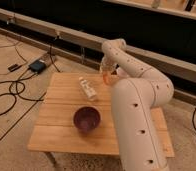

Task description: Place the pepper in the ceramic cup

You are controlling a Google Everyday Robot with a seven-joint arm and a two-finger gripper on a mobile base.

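My white arm rises from the lower right and bends over the far edge of the wooden table [56,135]. My gripper [107,72] hangs from the wrist near the table's far middle edge. A small orange-red bit, likely the pepper [107,79], shows at the gripper's lower end, well above the tabletop. I cannot pick out the ceramic cup; it may be hidden by the gripper and arm.
A dark purple bowl [86,119] sits in the middle of the table. A clear plastic bottle [87,89] lies behind it, left of the gripper. Cables and a small box [37,66] lie on the floor at left. A low dark wall runs behind the table.
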